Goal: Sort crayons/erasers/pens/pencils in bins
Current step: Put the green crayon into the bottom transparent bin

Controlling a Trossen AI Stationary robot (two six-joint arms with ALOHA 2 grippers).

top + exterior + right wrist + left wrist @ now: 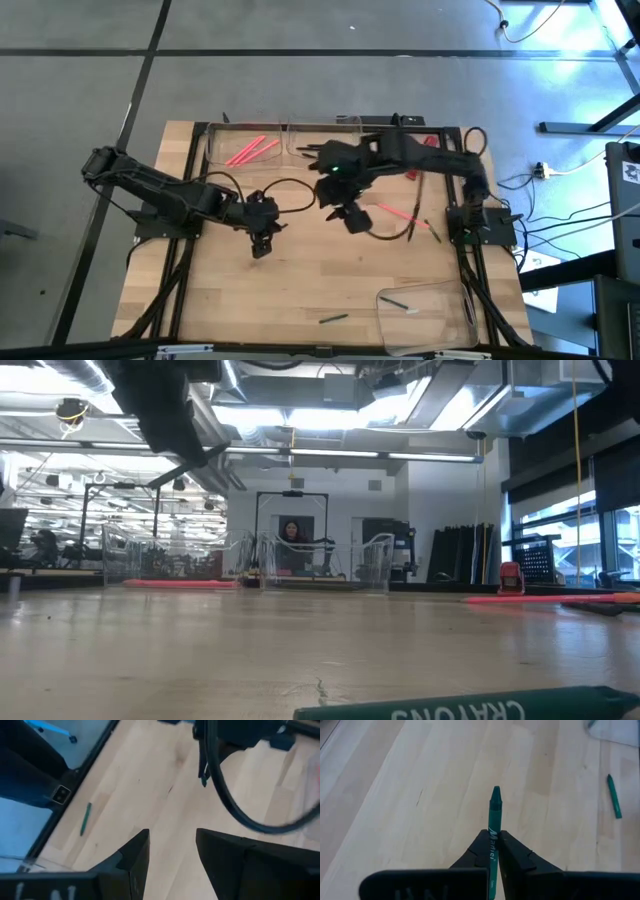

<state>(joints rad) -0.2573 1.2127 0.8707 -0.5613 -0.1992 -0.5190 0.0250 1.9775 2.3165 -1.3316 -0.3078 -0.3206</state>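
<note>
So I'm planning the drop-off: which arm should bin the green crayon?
Left. The left gripper is already shut on the green crayon; the right gripper hangs open and empty over the table.

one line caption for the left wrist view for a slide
Left tool shut on a green crayon, tip pointing forward over the wooden table; a second green crayon lies beyond.

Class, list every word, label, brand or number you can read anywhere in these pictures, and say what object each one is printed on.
"CRAYONS": white letters, seen upside down, on the green crayon lying nearest the low camera.
White lettering on the green crayon in the left claw: partly hidden by the fingers, not surely readable.
Marking on the claw body in the right wrist view: too blurred to read.
No numbers or signs are legible.
</note>
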